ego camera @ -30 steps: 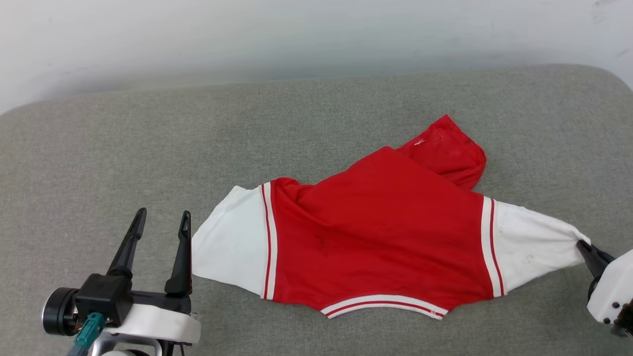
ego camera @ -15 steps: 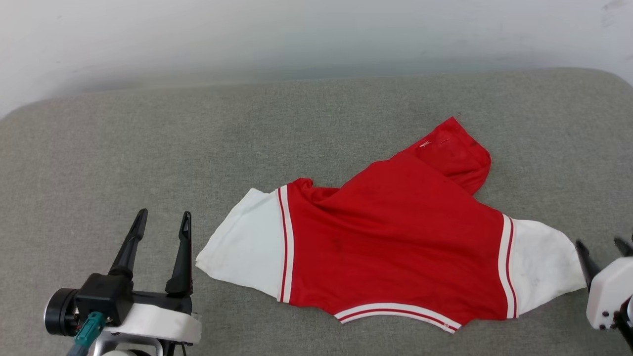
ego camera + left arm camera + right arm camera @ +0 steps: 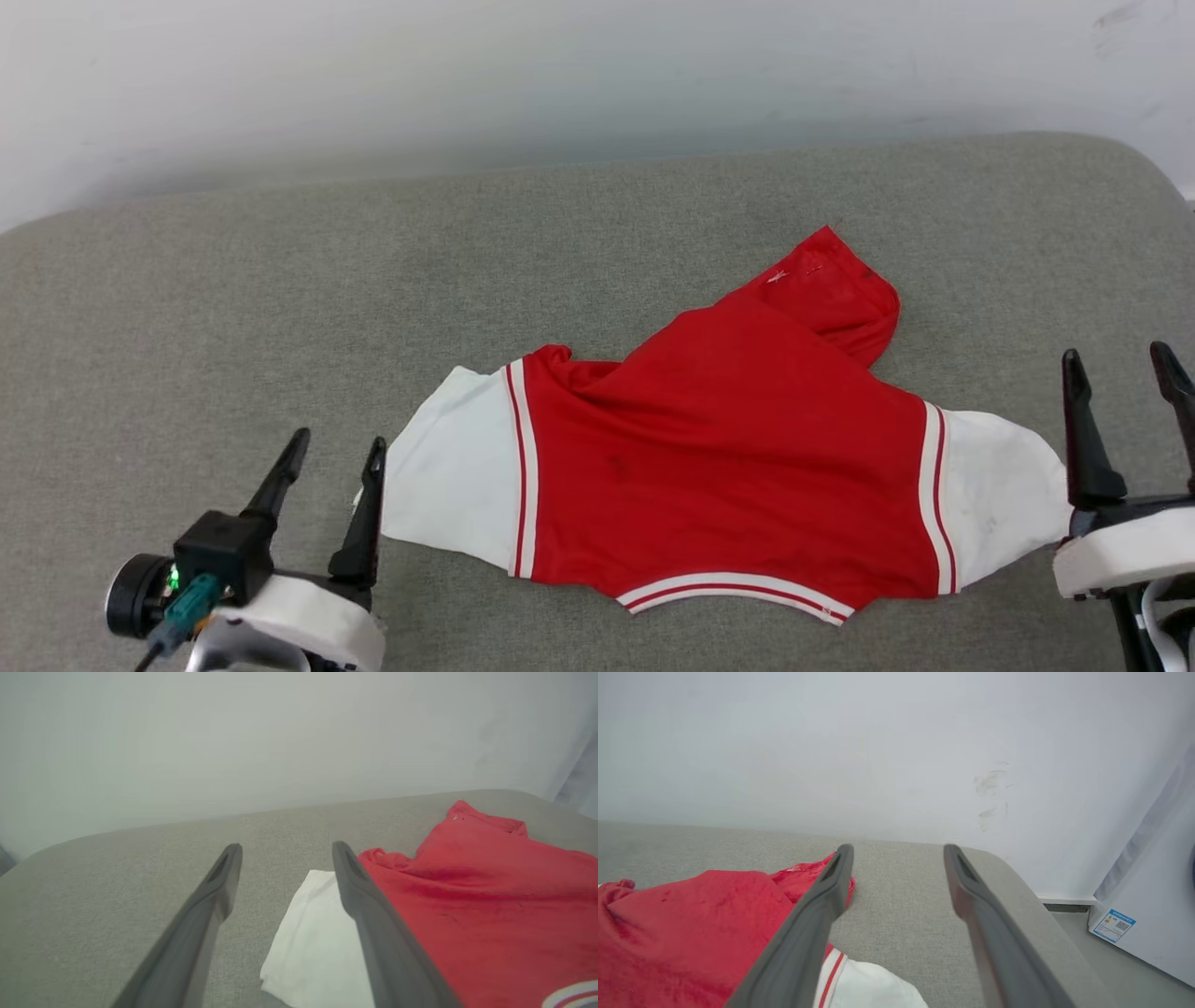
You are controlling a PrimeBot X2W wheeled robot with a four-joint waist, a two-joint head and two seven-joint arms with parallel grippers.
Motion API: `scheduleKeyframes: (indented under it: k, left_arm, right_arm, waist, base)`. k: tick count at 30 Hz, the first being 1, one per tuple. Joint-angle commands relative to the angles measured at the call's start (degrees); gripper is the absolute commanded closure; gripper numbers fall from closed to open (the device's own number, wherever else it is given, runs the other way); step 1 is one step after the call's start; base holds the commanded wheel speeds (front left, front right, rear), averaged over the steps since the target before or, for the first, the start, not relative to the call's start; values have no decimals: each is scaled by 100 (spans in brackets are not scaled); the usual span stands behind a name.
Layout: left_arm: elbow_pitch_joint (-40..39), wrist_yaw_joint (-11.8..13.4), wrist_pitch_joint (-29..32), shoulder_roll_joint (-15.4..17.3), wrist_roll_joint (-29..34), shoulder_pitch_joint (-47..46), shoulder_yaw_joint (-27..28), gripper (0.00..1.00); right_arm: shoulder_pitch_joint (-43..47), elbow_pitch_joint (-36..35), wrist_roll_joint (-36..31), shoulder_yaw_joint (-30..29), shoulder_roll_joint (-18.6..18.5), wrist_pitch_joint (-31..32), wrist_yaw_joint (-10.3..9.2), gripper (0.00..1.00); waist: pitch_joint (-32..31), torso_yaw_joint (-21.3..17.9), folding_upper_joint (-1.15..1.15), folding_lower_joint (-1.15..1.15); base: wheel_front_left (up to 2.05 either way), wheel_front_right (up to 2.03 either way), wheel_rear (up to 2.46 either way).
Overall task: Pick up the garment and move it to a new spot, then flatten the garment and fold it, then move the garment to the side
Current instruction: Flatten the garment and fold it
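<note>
Garment (image 3: 719,448): lying on the grey fabric-covered worktop (image 3: 280,280), centre to lower right of the head frame, held by neither gripper. Red body spread out, with creases at its upper left. One white sleeve points to the left of the frame, the other to the right. Striped trim runs along the lower edge. A red portion is bunched and folded over at the upper right.

Left gripper (image 3: 339,439): lower left of the frame, jaws wide apart, nothing between them. Its inner finger stands just beside the left sleeve end; contact cannot be determined. The left wrist frame confirms open jaws (image 3: 286,845).

Right gripper (image 3: 1116,352): lower right edge, jaws wide apart and empty, base just beside the right sleeve end. The right wrist frame (image 3: 899,847) agrees.

Pale wall (image 3: 597,75) along the top.
</note>
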Motion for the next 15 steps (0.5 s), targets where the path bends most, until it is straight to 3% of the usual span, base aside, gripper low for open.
scheduleKeyframes:
  k: [1,10,15]
  left_arm:
    - [-5,-17,120,90,-49,-117,-88,0]
    - [-361,-45,3249,1269,-1443,-699,-688,0]
    - [-573,35,4284,1652,-1595,-676,-696,0]
  right_arm:
    - [109,-96,-16,-9,88,-59,-4,0]
    - [411,-983,-176,-136,642,-195,-4,0]
    - [288,-1167,-158,-126,760,-226,-4,0]
  waist:
    - [58,-32,0,0]
    - [621,-249,0,0]
    - [920,-401,0,0]
  base:
    - [0,0,0]
    - [0,0,0]
    - [0,0,0]
